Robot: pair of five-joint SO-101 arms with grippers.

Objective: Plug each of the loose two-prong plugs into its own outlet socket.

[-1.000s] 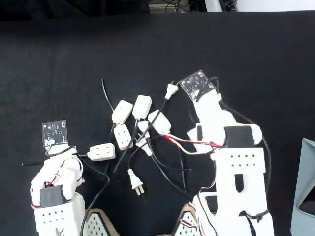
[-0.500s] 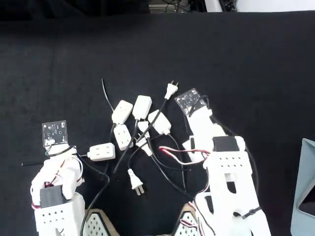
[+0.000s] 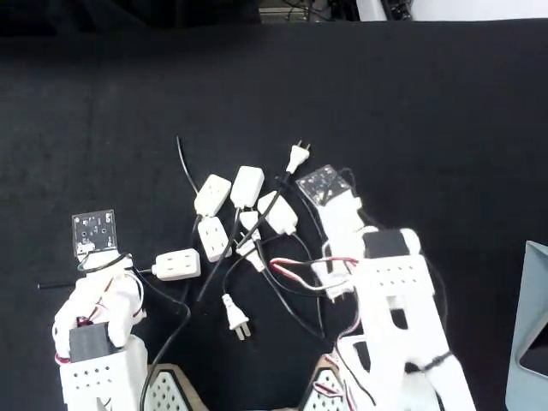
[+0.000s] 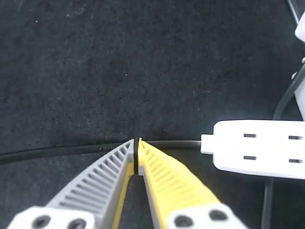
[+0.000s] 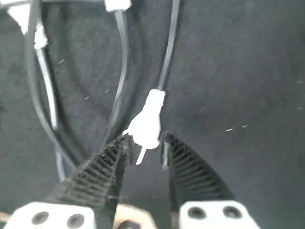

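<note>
A white two-prong plug on a black cord lies between the fingertips of my open right gripper, its prongs pointing toward the gripper. Seen from above, this plug sits under the right gripper. A second loose plug lies near the front middle of the table. Several white outlet sockets are clustered in the middle among tangled cords. My left gripper is shut, its tips on a black cord that leads to a white socket, also seen from above.
Black cords loop between the sockets and the right arm's base. A grey bin stands at the right edge. The black cloth stretches bare to the far side and to the right.
The right arm has drawn back toward the near side and shifted left, bringing its gripper down over a plug. The left arm and the sockets have not moved.
</note>
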